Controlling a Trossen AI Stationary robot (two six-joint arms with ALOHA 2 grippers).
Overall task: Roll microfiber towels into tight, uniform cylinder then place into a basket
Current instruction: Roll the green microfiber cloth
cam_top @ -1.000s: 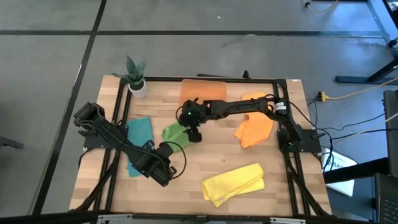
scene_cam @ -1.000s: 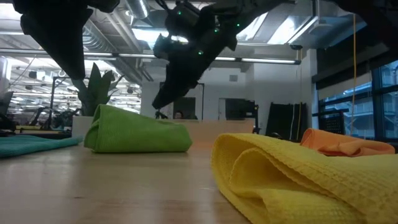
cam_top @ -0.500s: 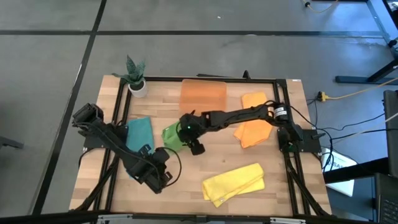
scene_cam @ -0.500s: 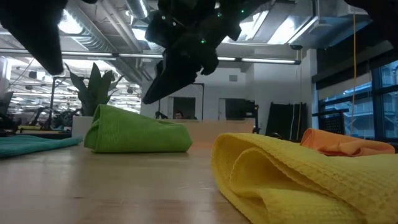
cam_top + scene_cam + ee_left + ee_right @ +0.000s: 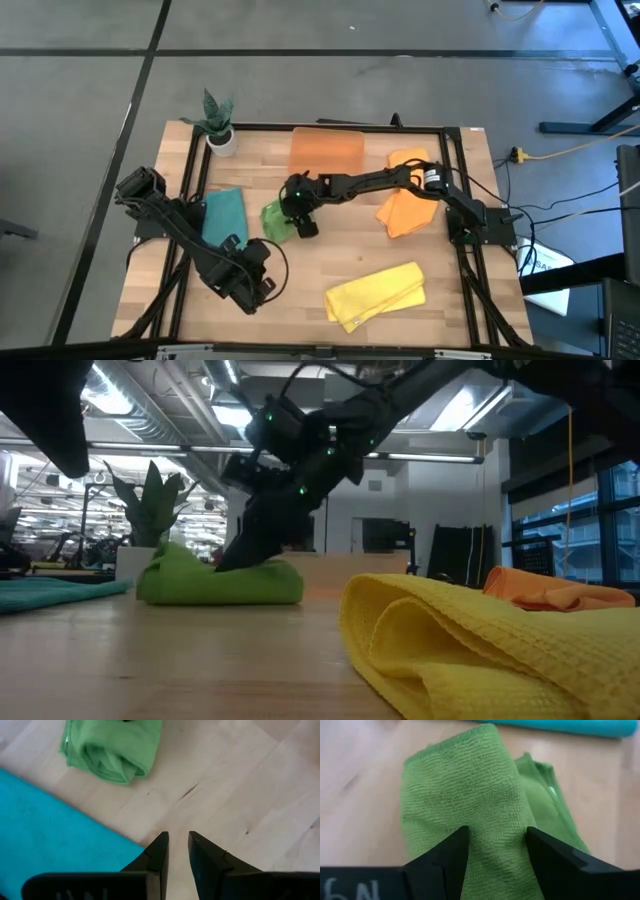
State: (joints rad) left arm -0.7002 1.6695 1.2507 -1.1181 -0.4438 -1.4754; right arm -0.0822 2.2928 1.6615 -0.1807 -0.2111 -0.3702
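The green towel (image 5: 273,220), rolled up, lies on the table left of centre; it also shows in the low view (image 5: 220,580) and the left wrist view (image 5: 112,750). My right gripper (image 5: 290,218) is down on it, open, both fingers over the top of the roll (image 5: 470,795). My left gripper (image 5: 250,290) hangs empty near the table's near-left part with only a narrow gap between its fingers (image 5: 178,837), beside the flat teal towel (image 5: 224,215). The orange basket (image 5: 326,152) stands at the far edge. My right gripper is over the green roll. The fingers are above the cloth, not against its sides, and the cloth shows under the gap between them. The fingers come slanting down from the table's right (image 5: 235,555). The roll lies on the table.
A yellow towel (image 5: 378,293) lies bunched at the near right and orange towels (image 5: 408,205) at the far right. A small potted plant (image 5: 218,122) stands at the far-left corner. A black frame runs around the table's edges.
My right gripper has moved toward the table's left and come down from above the green towel until its fingers are at the top of the roll. My left gripper has drawn back a little toward the near-left corner. The green towel has stayed in place.
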